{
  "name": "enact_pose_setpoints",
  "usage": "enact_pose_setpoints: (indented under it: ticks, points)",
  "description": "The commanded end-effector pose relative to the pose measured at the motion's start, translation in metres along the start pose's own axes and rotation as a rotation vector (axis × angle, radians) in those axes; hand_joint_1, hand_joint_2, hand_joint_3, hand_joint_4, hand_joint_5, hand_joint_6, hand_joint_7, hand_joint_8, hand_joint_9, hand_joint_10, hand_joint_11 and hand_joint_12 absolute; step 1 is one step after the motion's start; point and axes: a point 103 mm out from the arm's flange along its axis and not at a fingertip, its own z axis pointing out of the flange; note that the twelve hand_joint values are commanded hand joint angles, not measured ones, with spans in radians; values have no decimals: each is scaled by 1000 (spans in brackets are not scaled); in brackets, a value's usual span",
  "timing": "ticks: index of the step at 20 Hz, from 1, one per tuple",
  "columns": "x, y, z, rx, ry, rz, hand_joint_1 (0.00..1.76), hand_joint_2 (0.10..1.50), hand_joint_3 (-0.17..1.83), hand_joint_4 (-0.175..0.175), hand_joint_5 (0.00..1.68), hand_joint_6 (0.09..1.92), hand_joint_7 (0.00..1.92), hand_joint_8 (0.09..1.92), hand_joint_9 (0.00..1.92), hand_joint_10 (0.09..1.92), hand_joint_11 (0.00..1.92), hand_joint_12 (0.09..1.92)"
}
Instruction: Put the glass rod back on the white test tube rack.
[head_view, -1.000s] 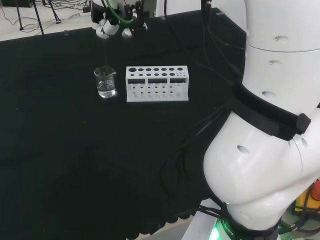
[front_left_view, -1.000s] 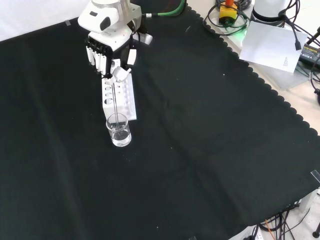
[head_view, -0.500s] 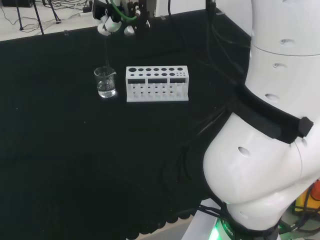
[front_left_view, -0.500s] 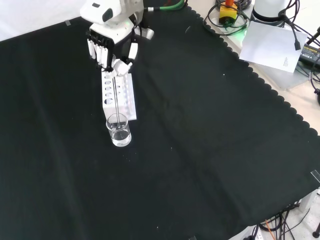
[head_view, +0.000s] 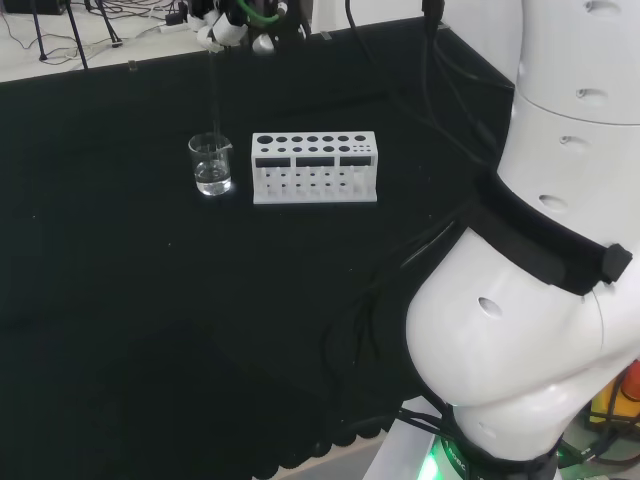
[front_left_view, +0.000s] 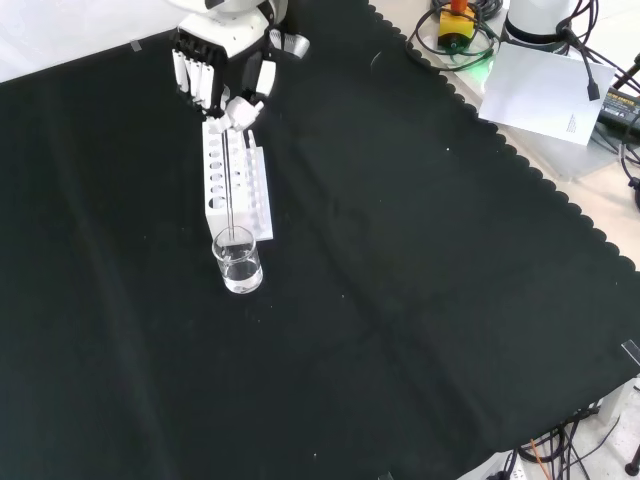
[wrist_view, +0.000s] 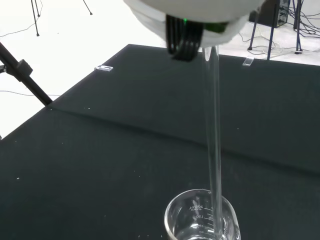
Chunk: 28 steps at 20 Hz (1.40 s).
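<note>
The hand (front_left_view: 222, 70) is high above the bench with its fingers curled round the top of a clear glass rod (front_left_view: 231, 190). The rod hangs straight down and its lower end is just inside the mouth of a small glass beaker (front_left_view: 238, 264) that holds a little clear liquid. In the head view the hand (head_view: 232, 22) is at the top edge, the rod (head_view: 214, 95) runs down to the beaker (head_view: 211, 165). The wrist view has the rod (wrist_view: 214, 135) reaching into the beaker (wrist_view: 202, 220). The white test tube rack (head_view: 314, 168) stands right of the beaker; in the front view the rack (front_left_view: 237, 185) lies behind it.
The arm's big white links (head_view: 540, 260) take up the right of the head view. At the top right of the front view, off the cloth, lie white paper (front_left_view: 545, 90) and cables. Black cloth (front_left_view: 420, 300) stretches wide in front of the beaker.
The hand has risen steadily, drawing the rod upward so its tip has lifted from deep in the beaker to near the rim. Beaker and rack stay put.
</note>
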Motion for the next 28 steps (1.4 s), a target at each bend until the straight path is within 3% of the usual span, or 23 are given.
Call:
enact_pose_setpoints:
  ticks: [1,8,13,22,28]
  points:
    - [-6,-12,-24,-10,2,24,1317,738,559,-175,1204,467,1259,941,1648,778,1382,1047]
    - [-20,-29,-41,-15,-21,84,1316,739,556,-175,1204,466,1258,941,1648,779,1382,1048]
    - [-47,-53,-54,-34,-20,135,1316,740,555,-175,1204,465,1258,941,1648,779,1382,1048]
    - [-93,-79,-57,-39,-29,226,1316,740,553,-175,1204,464,1258,941,1647,780,1382,1049]
    - [-111,-92,-54,-37,-28,254,1316,741,552,-175,1205,463,1258,941,1648,780,1382,1049]
